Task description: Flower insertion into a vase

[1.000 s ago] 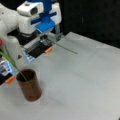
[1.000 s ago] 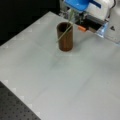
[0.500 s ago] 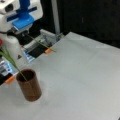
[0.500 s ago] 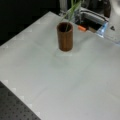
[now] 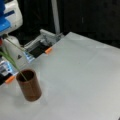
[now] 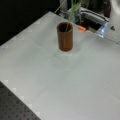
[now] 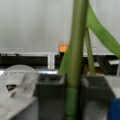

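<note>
**Held stem's tip still outside the vase, flower not yet let go**

At the far left of a front view, another flower's stem (image 5: pixel 13 63) slants down from the upper left, where the arm's white and blue housing (image 5: pixel 8 17) fills the corner, and its lower end dips inside the rim of the vase (image 5: pixel 29 85). The vase, a dark-brown straight-sided cup, stands upright on the grey table (image 5: pixel 82 82) at the lower left of that view. A green leaf branches from the stem just above the rim.

The gripper's own fingertips do not show in either front view. In the wrist view the held stem (image 7: pixel 75 57) runs straight up the middle between two grey finger blocks (image 7: pixel 50 95) that stand close against it on either side, so the gripper (image 7: pixel 73 97) appears clamped on the stem.

As a judgement: the insertion is not yet begun, and the flower is not released.
</note>
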You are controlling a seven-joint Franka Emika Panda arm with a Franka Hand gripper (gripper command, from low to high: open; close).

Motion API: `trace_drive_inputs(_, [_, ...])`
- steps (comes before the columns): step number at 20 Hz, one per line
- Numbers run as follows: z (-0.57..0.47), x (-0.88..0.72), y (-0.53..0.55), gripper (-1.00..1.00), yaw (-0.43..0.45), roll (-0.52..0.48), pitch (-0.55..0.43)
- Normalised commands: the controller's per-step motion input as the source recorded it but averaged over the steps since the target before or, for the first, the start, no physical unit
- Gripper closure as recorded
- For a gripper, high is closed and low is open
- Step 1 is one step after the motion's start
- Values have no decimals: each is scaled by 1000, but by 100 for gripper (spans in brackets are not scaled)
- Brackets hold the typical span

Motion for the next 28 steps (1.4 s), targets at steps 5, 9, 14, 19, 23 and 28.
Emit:
trace_drive_inputs(5, [-193,-338,-183,100,53,-142,-68])
trace_drive_inputs(9, [-99,-201,-107,100,51,-113,4])
trace_drive_inputs(14, [9,-86,-67,100,85,-107,261])
trace_drive_inputs(19, [222,180,-82,100,149,-101,642])
trace_drive_inputs(23, [301,476,-147,100,163,-41,722])
trace_drive_inputs(28, [222,515,-235,100,105,16,641])
